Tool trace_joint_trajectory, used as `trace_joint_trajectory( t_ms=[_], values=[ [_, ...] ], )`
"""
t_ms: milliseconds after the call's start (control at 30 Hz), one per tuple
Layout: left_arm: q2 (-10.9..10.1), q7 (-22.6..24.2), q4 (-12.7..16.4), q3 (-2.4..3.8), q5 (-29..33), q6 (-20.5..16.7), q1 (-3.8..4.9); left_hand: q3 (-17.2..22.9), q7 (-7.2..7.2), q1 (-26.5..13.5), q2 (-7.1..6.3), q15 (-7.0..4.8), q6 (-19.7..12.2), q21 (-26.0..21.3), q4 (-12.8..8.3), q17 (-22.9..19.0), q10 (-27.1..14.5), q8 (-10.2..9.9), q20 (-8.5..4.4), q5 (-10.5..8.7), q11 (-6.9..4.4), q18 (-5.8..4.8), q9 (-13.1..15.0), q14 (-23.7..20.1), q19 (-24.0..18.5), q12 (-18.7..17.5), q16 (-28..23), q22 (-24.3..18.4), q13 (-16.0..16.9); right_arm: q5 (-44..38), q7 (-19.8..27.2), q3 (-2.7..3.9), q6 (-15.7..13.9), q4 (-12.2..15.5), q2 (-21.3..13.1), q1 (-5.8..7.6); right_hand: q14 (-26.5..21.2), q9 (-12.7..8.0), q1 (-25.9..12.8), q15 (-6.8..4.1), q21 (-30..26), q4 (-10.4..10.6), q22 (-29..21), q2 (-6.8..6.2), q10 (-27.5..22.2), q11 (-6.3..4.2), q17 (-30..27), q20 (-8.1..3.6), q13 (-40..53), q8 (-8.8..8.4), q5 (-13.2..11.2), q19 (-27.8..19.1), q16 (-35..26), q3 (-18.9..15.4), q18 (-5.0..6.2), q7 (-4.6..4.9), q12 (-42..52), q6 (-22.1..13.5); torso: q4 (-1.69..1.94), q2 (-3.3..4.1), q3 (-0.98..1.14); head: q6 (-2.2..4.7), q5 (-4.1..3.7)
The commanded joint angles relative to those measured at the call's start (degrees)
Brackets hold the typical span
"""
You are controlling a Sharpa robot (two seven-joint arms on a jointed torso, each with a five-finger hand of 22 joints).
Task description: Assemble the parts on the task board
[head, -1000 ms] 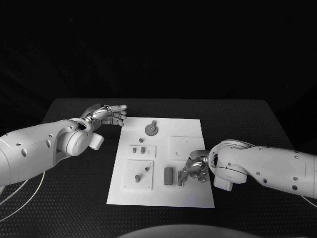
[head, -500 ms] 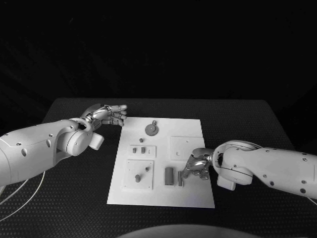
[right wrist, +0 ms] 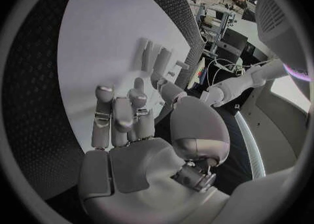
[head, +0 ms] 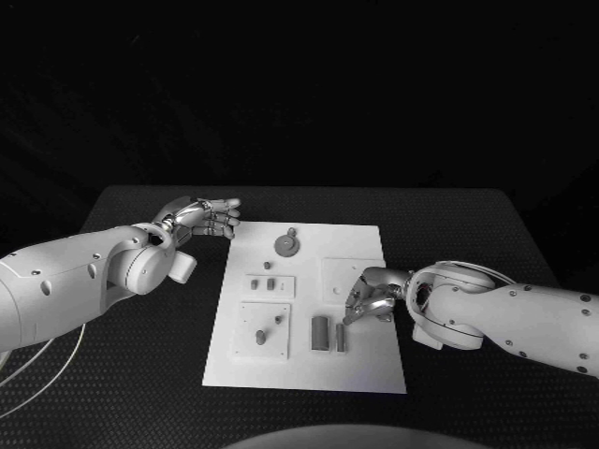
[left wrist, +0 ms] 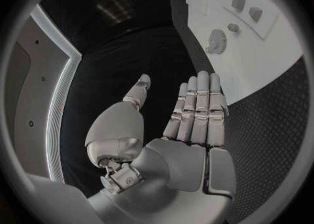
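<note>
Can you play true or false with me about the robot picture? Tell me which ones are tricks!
1. The flat white rectangular task board lies on the black table. True.
2. The left robot hand is holding the round grey gear-shaped part. False: it holds nothing, its fingers are apart, and it is beside the board's far corner.
3. The right robot hand is over the board's right side. True.
4. The two upright grey bar-shaped parts are off the board, on the table. False: they sit on the board, near the right robot hand.
</note>
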Motion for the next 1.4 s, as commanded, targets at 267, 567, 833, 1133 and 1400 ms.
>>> trace_joint_trajectory(
  t_ms=[267,567,833,1133,1400],
  values=[
    [0.1,0.1,0.1,0.03,-0.2,1.0,0.04,0.2,-0.06,-0.5,0.43,0.06,-0.5,0.1,-0.1,0.1,-0.3,0.4,0.04,-0.21,-0.16,0.08,-0.1,-0.4,-0.2,0.1,-0.4,0.0,0.0,-6.2,5.0,-0.01,-1.3,-0.3,0.2,-0.35,-0.7,-0.2,5.6,0.29,-0.2,-0.1,0.7,1.62,-0.2,0.63,-0.2,0.06,-0.1,-0.41,0.2,-0.3,-0.4,0.6,2.57,2.13,0.4,-2.7,0.04,0.03,-0.01,0.00,-0.11],
    [0.1,0.0,0.2,0.03,-0.2,1.0,0.04,0.2,-0.05,-0.6,0.48,0.06,-0.6,0.1,-0.1,0.1,-0.4,0.3,0.04,-0.22,-0.16,0.08,-0.1,-0.4,-0.2,0.0,-0.4,0.0,0.0,-6.8,4.8,-0.01,0.1,-0.7,0.6,-0.86,-0.7,-0.4,8.2,0.34,-0.1,-0.1,0.9,4.01,-0.2,0.66,0.0,0.25,-0.1,-0.30,0.2,-0.6,-0.3,0.6,2.57,2.13,0.5,-2.5,0.06,-0.02,-0.06,-0.11,-0.09],
    [0.0,0.0,0.2,0.03,-0.2,1.0,0.04,0.2,-0.03,-0.6,0.49,0.06,-0.6,0.1,-0.1,0.1,-0.4,0.3,0.04,-0.22,-0.15,0.08,-0.1,-0.4,-0.2,0.0,-0.4,0.0,0.0,-6.4,5.6,-0.01,0.7,-0.6,1.0,-1.03,-0.7,-0.5,9.3,0.34,0.0,-0.1,1.0,5.40,-0.1,0.62,0.3,0.42,-0.2,-0.07,0.2,-0.9,-0.3,1.1,2.57,2.08,0.6,-1.9,0.03,-0.02,-0.07,-0.20,-0.08],
    [0.0,-0.1,0.2,0.03,-0.2,1.0,0.04,0.2,0.00,-0.6,0.49,0.06,-0.7,0.1,-0.1,0.1,-0.4,0.3,0.03,-0.22,-0.14,0.09,-0.1,-0.4,-0.2,0.0,-0.4,0.0,0.0,-6.0,6.0,-0.01,1.8,-0.5,1.1,-1.06,-0.6,-0.5,9.4,0.32,0.1,0.0,1.0,5.81,0.0,0.59,0.5,0.51,-0.2,0.08,0.2,-0.9,-0.2,1.2,2.57,2.04,0.6,-1.6,0.06,-0.03,-0.08,-0.26,-0.11],
    [0.0,-0.1,0.2,0.03,-0.2,1.0,0.04,0.2,0.02,-0.6,0.49,0.06,-0.7,0.1,-0.1,0.1,-0.4,0.3,0.03,-0.22,-0.13,0.09,-0.1,-0.4,-0.2,0.0,-0.4,0.0,0.0,-6.0,5.7,-0.03,1.9,-1.3,1.9,-1.48,-0.6,-0.5,9.3,0.30,0.1,0.0,1.0,5.91,0.0,0.57,0.4,0.55,-0.2,0.14,0.2,-0.9,-0.2,1.3,2.57,2.02,0.6,-1.5,0.06,-0.02,-0.11,-0.27,-0.13]
  ],
)
